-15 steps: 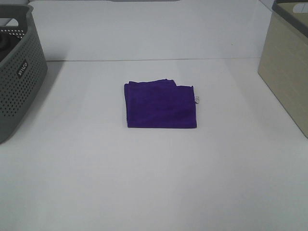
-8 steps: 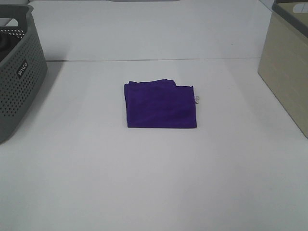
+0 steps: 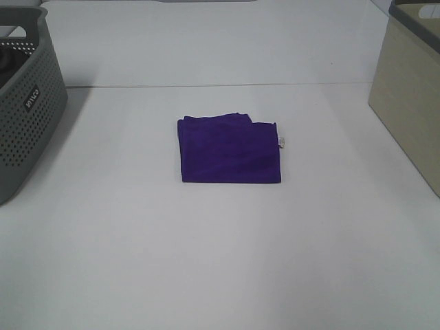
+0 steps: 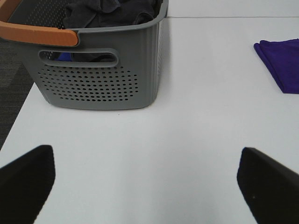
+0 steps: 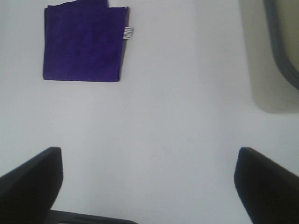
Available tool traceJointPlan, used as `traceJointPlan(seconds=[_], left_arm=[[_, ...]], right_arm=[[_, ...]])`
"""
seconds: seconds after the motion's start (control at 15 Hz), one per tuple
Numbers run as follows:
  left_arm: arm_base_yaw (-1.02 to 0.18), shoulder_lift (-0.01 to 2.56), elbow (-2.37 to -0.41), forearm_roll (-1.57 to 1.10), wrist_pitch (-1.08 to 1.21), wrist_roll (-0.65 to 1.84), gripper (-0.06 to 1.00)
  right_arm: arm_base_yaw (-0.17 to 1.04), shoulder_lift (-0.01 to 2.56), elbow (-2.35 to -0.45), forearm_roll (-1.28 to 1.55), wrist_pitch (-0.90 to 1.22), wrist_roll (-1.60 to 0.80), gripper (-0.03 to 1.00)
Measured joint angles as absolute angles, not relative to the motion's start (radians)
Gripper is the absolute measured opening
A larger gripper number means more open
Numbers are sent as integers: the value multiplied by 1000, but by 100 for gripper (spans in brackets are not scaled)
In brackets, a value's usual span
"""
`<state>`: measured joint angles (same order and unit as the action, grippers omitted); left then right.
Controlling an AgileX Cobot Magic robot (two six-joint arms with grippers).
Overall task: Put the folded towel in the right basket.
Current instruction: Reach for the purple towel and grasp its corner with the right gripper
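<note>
The folded purple towel (image 3: 230,150) lay flat in the middle of the counter (image 3: 220,261), well apart from both baskets, probably staged for an easy grasp from above. The beige right basket (image 3: 411,96) stood at the right edge. The grey basket (image 3: 24,103) at the left held dark clothes (image 4: 110,11). The left claw (image 4: 147,186) and right claw (image 5: 148,186) were each spread wide, gripping nothing. The counter was plain white and smooth.

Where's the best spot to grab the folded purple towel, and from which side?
Probably the tagged edge of the folded purple cloth towel, facing the beige basket, from above with the right claw. It lies flat on the white table, so only stacked edges offer a pinch.
</note>
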<state>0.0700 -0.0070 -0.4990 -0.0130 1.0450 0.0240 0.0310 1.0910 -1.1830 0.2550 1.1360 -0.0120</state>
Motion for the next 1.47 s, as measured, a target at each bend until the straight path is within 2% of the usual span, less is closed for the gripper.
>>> traceJointPlan(seconds=[0.2, 0.27, 0.33, 0.8, 1.13, 1.47], left_arm=[[70, -7, -499, -13, 1045, 24, 99], [70, -7, -499, -13, 1045, 24, 99], [70, -7, -499, -13, 1045, 24, 99], [70, -7, -499, -13, 1045, 24, 99], [70, -7, -499, -13, 1045, 24, 99], [70, -7, -499, -13, 1045, 24, 99]], right_arm=[[50, 1312, -1261, 481, 1022, -124, 96], [88, 1401, -1291, 535, 970, -159, 96], [165, 1596, -1363, 587, 938, -216, 96], [200, 2105, -1595, 629, 939, -306, 96], [200, 2276, -1736, 613, 924, -304, 95], [200, 2352, -1747, 554, 890, -259, 94]])
